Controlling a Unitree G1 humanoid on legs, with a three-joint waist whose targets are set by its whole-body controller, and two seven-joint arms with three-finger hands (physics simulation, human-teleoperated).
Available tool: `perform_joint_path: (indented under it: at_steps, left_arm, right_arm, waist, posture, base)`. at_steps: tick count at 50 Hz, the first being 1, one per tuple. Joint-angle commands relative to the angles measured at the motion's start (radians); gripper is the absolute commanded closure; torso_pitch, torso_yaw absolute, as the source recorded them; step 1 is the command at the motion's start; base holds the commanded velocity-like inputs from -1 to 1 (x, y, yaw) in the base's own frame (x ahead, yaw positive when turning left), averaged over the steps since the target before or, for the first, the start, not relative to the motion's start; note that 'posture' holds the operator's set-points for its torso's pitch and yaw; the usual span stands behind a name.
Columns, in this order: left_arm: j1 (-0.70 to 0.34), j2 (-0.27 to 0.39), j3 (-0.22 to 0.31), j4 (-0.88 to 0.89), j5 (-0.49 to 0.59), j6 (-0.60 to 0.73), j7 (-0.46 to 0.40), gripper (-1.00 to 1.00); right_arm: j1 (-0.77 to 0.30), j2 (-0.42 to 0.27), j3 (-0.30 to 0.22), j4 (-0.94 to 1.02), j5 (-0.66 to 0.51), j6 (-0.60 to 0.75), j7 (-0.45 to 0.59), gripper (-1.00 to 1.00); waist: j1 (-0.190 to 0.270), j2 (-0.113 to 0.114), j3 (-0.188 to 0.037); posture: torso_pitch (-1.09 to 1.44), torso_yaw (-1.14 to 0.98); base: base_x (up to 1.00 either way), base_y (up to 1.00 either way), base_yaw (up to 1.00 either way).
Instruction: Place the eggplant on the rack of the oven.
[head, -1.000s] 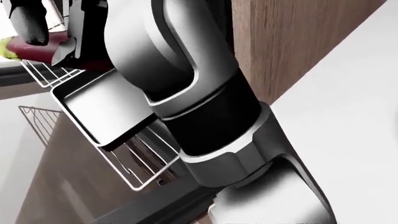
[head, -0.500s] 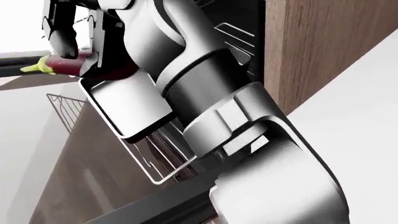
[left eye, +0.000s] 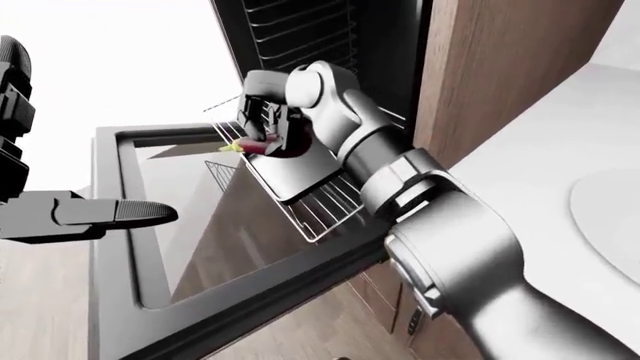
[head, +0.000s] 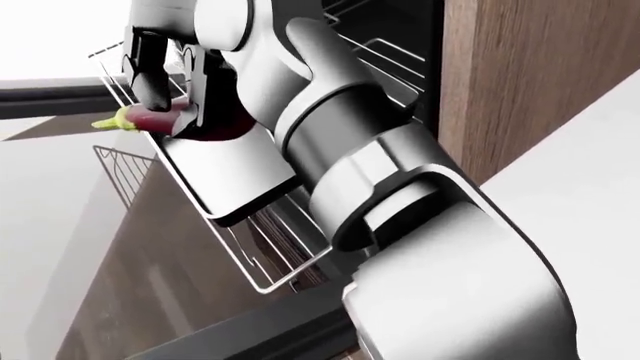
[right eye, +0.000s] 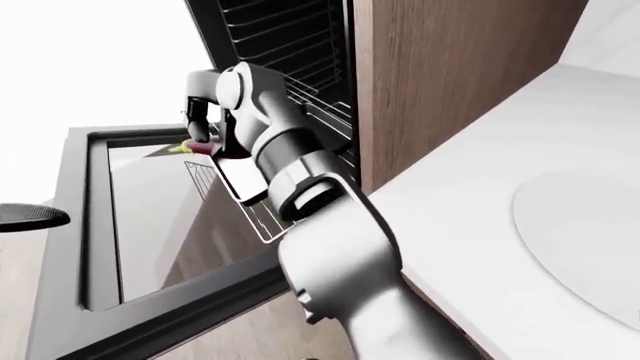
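The eggplant (head: 158, 118), dark purple with a green stem, is in my right hand (head: 172, 105), whose fingers close round it. It sits at the upper-left end of a grey tray (head: 235, 172) that lies on the pulled-out wire oven rack (head: 262, 271). Whether it rests on the tray or hangs just above it I cannot tell. The left-eye view shows the same grip (left eye: 262, 147) in front of the open oven. My left hand (left eye: 130, 214) is at that view's left edge, fingers stretched out and empty, over the open door.
The oven door (left eye: 200, 247) hangs open below the rack, its glass facing up. More racks (left eye: 300, 30) sit higher inside the oven. A wooden cabinet side (left eye: 500, 67) and a white counter (left eye: 560, 165) lie to the right.
The whole head view has shifted right and slightly up, so the camera moved. My right hand still holds the eggplant at the tray's far end.
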Motion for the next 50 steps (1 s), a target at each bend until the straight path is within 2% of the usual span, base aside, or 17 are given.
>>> perform_joint_path:
  at_steps: [1, 14, 31, 40, 50]
  left_arm:
    - [-0.014, 0.019, 0.020, 0.003, 0.015, -0.024, 0.004, -1.00]
    - [-0.010, 0.023, 0.022, 0.001, 0.010, -0.027, 0.004, -1.00]
    - [-0.012, 0.020, 0.029, -0.006, 0.018, -0.016, -0.011, -1.00]
    - [-0.016, 0.031, 0.033, 0.004, 0.013, -0.018, -0.010, -1.00]
    - [-0.011, 0.033, 0.038, 0.005, 0.010, -0.021, -0.011, -1.00]
  right_arm:
    - [-0.041, -0.004, -0.007, -0.040, -0.001, -0.019, -0.023, 0.91]
    - [-0.021, -0.006, 0.003, 0.005, -0.070, -0.035, -0.078, 0.95]
    - [-0.005, -0.057, -0.031, 0.045, -0.097, -0.018, -0.129, 0.98]
    - [0.019, -0.057, -0.034, 0.060, -0.118, -0.012, -0.180, 0.99]
    - [0.015, -0.054, -0.036, 0.056, -0.126, 0.011, -0.180, 1.00]
  waist:
    - [0.002, 0.004, -0.024]
    - [0.007, 0.003, -0.024]
    - [0.012, -0.001, -0.025]
    - [0.012, -0.001, -0.026]
    - [0.014, -0.001, -0.025]
  posture:
    - [-0.03, 0.98]
    - [-0.03, 0.98]
    - [-0.03, 0.98]
    - [-0.03, 0.98]
    - [-0.03, 0.98]
  base:
    - [0.00, 0.00, 0.00]
    - [0.00, 0.00, 0.00]
    - [0.00, 0.00, 0.00]
    - [0.00, 0.00, 0.00]
    - [0.00, 0.00, 0.00]
